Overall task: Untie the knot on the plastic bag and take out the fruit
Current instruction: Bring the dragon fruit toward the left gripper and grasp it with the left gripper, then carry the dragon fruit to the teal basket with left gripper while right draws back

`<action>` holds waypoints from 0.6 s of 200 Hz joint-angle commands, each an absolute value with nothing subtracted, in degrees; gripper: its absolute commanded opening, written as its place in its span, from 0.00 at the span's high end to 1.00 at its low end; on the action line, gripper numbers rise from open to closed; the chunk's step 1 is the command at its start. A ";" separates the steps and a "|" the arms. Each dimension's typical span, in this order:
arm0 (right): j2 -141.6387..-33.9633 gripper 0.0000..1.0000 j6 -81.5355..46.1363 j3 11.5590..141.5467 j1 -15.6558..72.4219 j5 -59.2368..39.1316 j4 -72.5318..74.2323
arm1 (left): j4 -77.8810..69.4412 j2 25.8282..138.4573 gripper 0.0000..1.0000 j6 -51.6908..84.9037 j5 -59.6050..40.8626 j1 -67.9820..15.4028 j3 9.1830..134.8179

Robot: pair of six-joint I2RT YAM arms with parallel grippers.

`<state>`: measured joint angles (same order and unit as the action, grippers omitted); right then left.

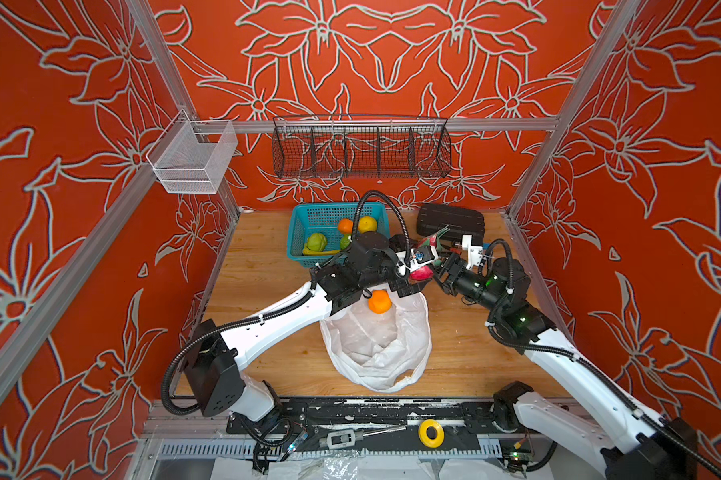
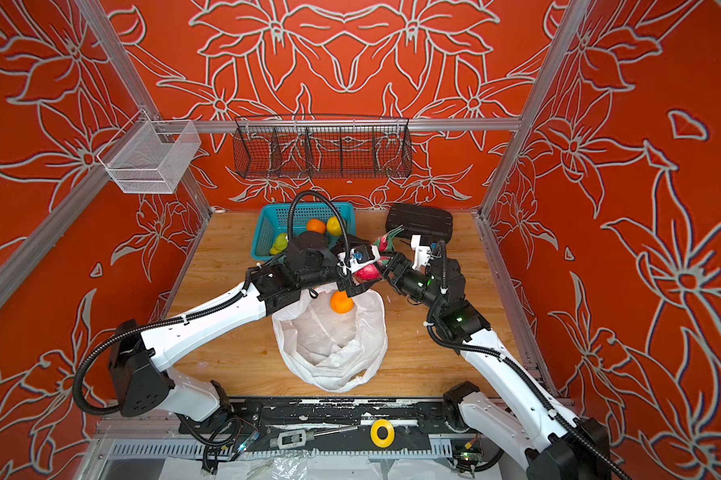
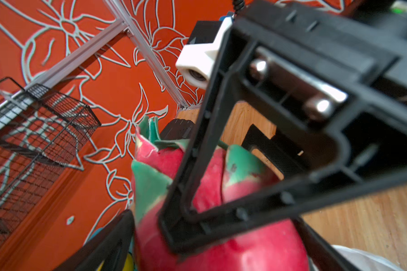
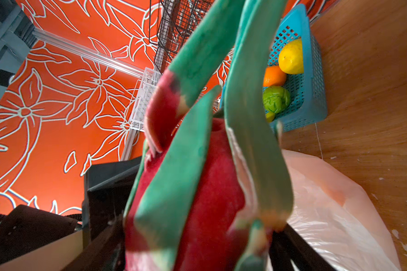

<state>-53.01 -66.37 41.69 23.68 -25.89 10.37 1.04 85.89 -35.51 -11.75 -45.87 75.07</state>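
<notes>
Dragon fruit (image 1: 422,273) hangs clear of the desk (image 1: 267,332) between both sets of jaws: the right gripper (image 1: 437,272) clamps it with jaws wide; the left gripper (image 1: 413,277) flanks it — gripping or not, I cannot tell. It looks like a handover, so seat the left on the red body, not the green scales, before the right lets go. Only the top views show an orange (image 1: 379,301) below the jaws, at the mouth of the open plastic bag (image 1: 375,349) — the right wrist view does not

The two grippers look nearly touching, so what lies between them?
The dragon fruit, pink-red with green scales. It fills both wrist views and also shows in both top views.
</notes>
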 commanded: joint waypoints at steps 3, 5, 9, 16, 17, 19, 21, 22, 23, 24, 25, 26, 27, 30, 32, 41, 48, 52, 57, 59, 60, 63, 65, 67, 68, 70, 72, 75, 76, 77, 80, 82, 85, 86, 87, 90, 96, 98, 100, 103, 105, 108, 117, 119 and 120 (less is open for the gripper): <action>-51.77 0.53 -68.16 43.63 23.55 -27.86 17.14 | 1.95 87.23 0.17 -37.09 -10.27 -46.42 76.30; -51.77 0.53 -68.26 43.58 23.51 -27.86 17.20 | 1.98 87.20 0.19 -37.09 -10.28 -46.45 76.34; -51.77 0.53 -68.58 43.50 23.55 -27.86 17.25 | 1.98 87.28 0.21 -37.13 -10.20 -46.41 76.29; -51.81 0.53 -68.96 43.26 23.55 -27.77 17.72 | 2.03 87.34 0.24 -37.18 -10.03 -46.41 76.21; -51.83 0.53 -69.02 43.25 23.55 -27.77 17.82 | 2.03 87.35 0.25 -37.18 -10.02 -46.45 76.16; -51.87 0.53 -69.13 43.11 23.55 -27.82 18.01 | 1.98 87.32 0.26 -37.18 -9.98 -46.44 76.12; -51.90 0.53 -69.20 43.03 23.55 -27.85 18.15 | 1.97 87.35 0.27 -37.24 -9.90 -46.41 76.05; -51.88 0.53 -69.28 43.01 23.55 -27.86 18.21 | 1.95 87.36 0.28 -37.25 -9.87 -46.41 76.04; -51.87 0.53 -69.31 42.99 23.55 -27.86 18.25 | 1.99 87.40 0.28 -37.26 -9.81 -46.41 76.03; -51.86 0.53 -69.37 43.03 23.55 -27.86 18.26 | 1.96 87.38 0.29 -37.26 -9.74 -46.41 76.07; -51.90 0.53 -69.40 43.05 23.55 -27.90 18.27 | 1.99 87.37 0.30 -37.26 -9.70 -46.41 76.05; -51.92 0.53 -69.46 43.01 23.55 -27.93 18.32 | 2.01 87.41 0.30 -37.26 -9.64 -46.45 75.99; -51.89 0.53 -69.49 43.04 23.55 -27.89 18.35 | 2.01 87.43 0.31 -37.27 -9.57 -46.43 75.97; -51.90 0.52 -69.65 43.02 23.54 -27.94 18.37 | 2.04 87.37 0.33 -37.33 -9.44 -46.41 75.94; -51.87 0.53 -69.75 43.01 23.55 -27.95 18.37 | 2.07 87.39 0.34 -37.35 -9.30 -46.41 75.94; -51.87 0.51 -69.96 43.18 23.55 -28.07 18.36 | 2.24 87.45 0.40 -37.43 -8.50 -46.41 75.85; -51.77 0.49 -69.97 43.33 23.55 -28.20 18.13 | 2.42 87.45 0.42 -37.52 -7.99 -46.41 75.86; -51.77 0.47 -69.98 43.48 23.55 -28.21 17.96 | 2.38 87.47 0.44 -37.45 -7.61 -46.41 75.77; -51.69 0.44 -69.96 43.57 23.55 -28.27 17.64 | 2.46 87.47 0.46 -37.17 -7.08 -46.41 75.76; -51.68 0.43 -69.96 43.65 23.55 -28.29 17.50 | 2.46 87.46 0.46 -37.07 -6.87 -46.41 75.72; -51.68 0.42 -70.01 43.67 23.55 -28.30 17.45 | 2.46 87.45 0.46 -36.99 -6.82 -46.41 75.74; -51.56 0.40 -69.97 43.73 23.51 -28.30 17.34 | 2.46 87.44 0.47 -36.85 -6.51 -46.41 75.76; -51.50 0.38 -69.96 43.72 23.54 -28.30 17.32 | 2.55 87.38 0.48 -36.72 -6.35 -46.41 75.80; -51.39 0.35 -69.96 43.69 23.55 -28.26 17.25 | 2.55 87.30 0.48 -36.62 -6.27 -46.43 75.73; -51.36 0.34 -70.01 43.69 23.51 -28.23 17.24 | 2.50 87.29 0.48 -36.55 -6.21 -46.42 75.75; -51.21 0.32 -69.91 43.73 23.52 -28.15 17.12 | 2.49 87.23 0.49 -36.43 -6.12 -46.45 75.71; -51.17 0.29 -69.88 43.67 23.55 -28.13 17.13 | 2.47 87.24 0.49 -36.35 -6.08 -46.42 75.68; -50.96 0.26 -69.83 43.65 23.55 -27.91 17.02 | 2.39 87.10 0.50 -36.18 -5.95 -46.43 75.63; -50.92 0.25 -69.81 43.62 23.60 -27.80 16.95 | 2.34 87.05 0.50 -36.07 -5.92 -46.42 75.61; -50.86 0.25 -69.84 43.61 23.58 -27.70 16.91 | 2.35 86.99 0.51 -36.01 -5.90 -46.46 75.60; -50.59 0.22 -69.67 43.60 23.55 -27.43 16.68 | 2.24 86.89 0.51 -35.72 -5.77 -46.41 75.51; -50.48 0.20 -69.58 43.64 23.55 -27.27 16.43 | 2.10 86.74 0.52 -35.45 -5.64 -46.43 75.44; -50.26 0.17 -69.41 43.61 23.55 -26.92 16.05 | 1.87 86.60 0.52 -35.03 -5.51 -46.41 75.35; -50.13 0.17 -69.38 43.65 23.55 -26.78 15.89 | 1.86 86.59 0.52 -34.92 -5.48 -46.45 75.33; -50.07 0.16 -69.36 43.66 23.55 -26.66 15.81 | 1.81 86.49 0.52 -34.77 -5.42 -46.43 75.33; -49.91 0.14 -69.11 43.72 23.54 -26.33 15.19 | 1.64 86.34 0.53 -34.32 -5.18 -46.41 75.26; -49.40 0.11 -68.56 43.92 23.55 -25.58 14.29 | 1.42 86.02 0.54 -33.47 -4.89 -46.41 75.20; -49.26 0.09 -68.36 43.94 23.55 -25.36 14.01 | 1.37 85.97 0.54 -33.24 -4.78 -46.41 75.16; -49.12 0.08 -68.31 43.97 23.55 -25.17 13.81 | 1.26 85.83 0.54 -33.01 -4.69 -46.36 75.11; -48.94 0.07 -68.03 43.97 23.55 -24.91 13.54 | 1.15 85.67 0.54 -32.70 -4.59 -46.42 75.02; -48.84 0.07 -67.92 44.04 23.55 -24.75 13.40 | 1.03 85.51 0.55 -32.50 -4.51 -46.41 75.05; -48.57 0.05 -67.74 44.04 23.51 -24.50 13.24 | 0.98 85.35 0.55 -32.21 -4.44 -46.34 74.98; -48.05 0.03 -67.32 43.95 23.55 -23.76 13.10 | 0.59 84.86 0.56 -31.38 -4.06 -46.32 74.80; -47.94 0.03 -67.21 43.99 23.55 -23.58 13.10 | 0.56 84.76 0.56 -31.20 -3.94 -46.32 74.80; -47.83 0.03 -67.14 43.97 23.55 -23.53 13.10 | 0.55 84.70 0.56 -31.03 -3.86 -46.32 74.80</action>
<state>-51.64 -68.16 41.67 23.22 -24.43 9.08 0.91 86.24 -34.02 -7.75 -46.85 75.31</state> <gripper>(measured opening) 0.950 0.817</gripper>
